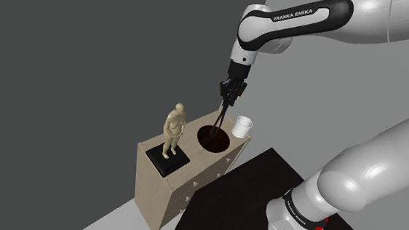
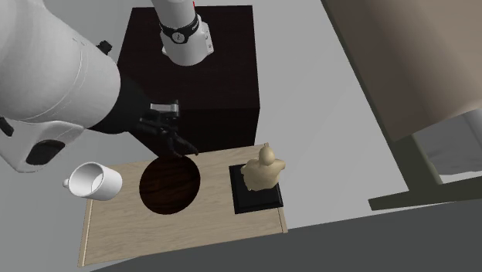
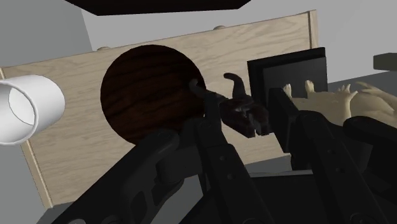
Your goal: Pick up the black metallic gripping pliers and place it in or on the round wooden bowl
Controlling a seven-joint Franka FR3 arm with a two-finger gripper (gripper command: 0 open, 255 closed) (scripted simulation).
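Grey walls stand behind your pale wooden cabinet (image 1: 163,192). Your white arm (image 1: 296,21) reaches high, then bends straight down over the dark round wooden bowl (image 1: 214,139). Your black gripper (image 1: 230,98) pinches the black gripping pliers (image 3: 245,113), which hang over the bowl.

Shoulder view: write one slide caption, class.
The hand grips dark pliers over the dark round bowl on a pale cabinet.

White mug (image 1: 244,125) and tan figurine (image 1: 174,129) stand on a dresser (image 2: 185,228).
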